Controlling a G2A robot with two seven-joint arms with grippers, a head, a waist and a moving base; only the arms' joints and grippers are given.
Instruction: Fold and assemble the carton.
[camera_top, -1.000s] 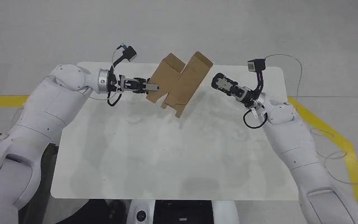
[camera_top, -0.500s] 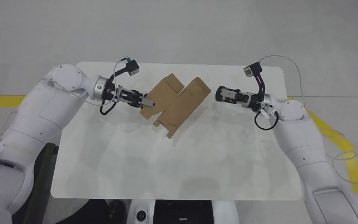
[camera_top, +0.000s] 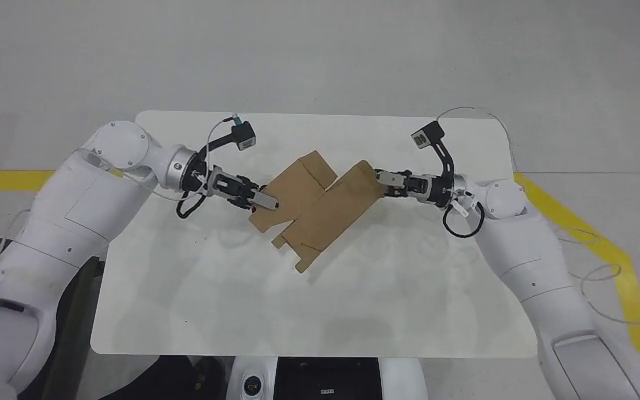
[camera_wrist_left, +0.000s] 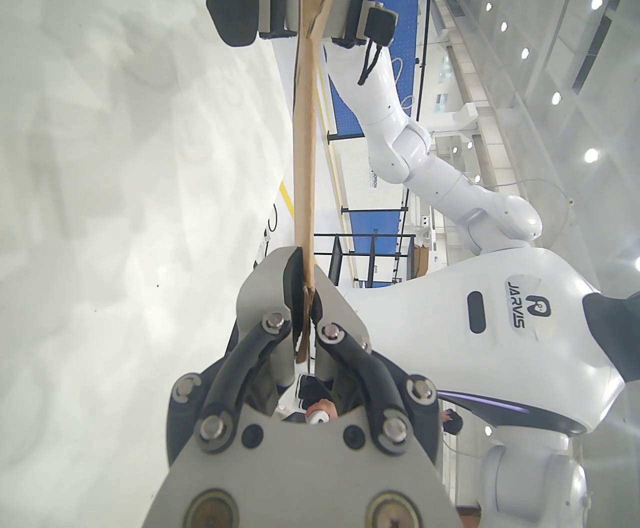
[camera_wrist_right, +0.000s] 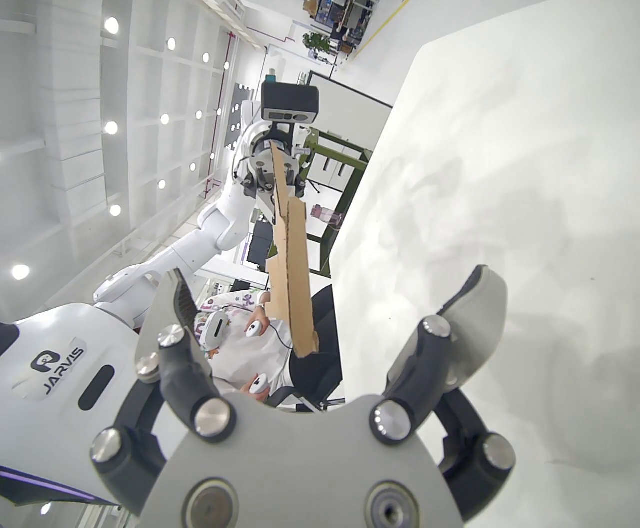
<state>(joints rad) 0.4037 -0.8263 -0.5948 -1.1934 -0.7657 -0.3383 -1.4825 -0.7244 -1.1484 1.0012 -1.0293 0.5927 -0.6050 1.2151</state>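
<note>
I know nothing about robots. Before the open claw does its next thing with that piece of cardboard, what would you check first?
1. Left gripper clamped on the flat brown cardboard carton: ok.
2. Right gripper open wide: ok.
3. Carton's free end inside the right gripper's opening: ok, judging from the right wrist view.
4. Right gripper holding the carton: not ok, it has not yet shut.
5. Carton lifted off the white table: ok.
6. Carton folded into shape: not ok, it is flat.

No readable text on the carton (camera_top: 318, 203); small print on a far panel (camera_wrist_left: 373, 177) looks illegible.
</note>
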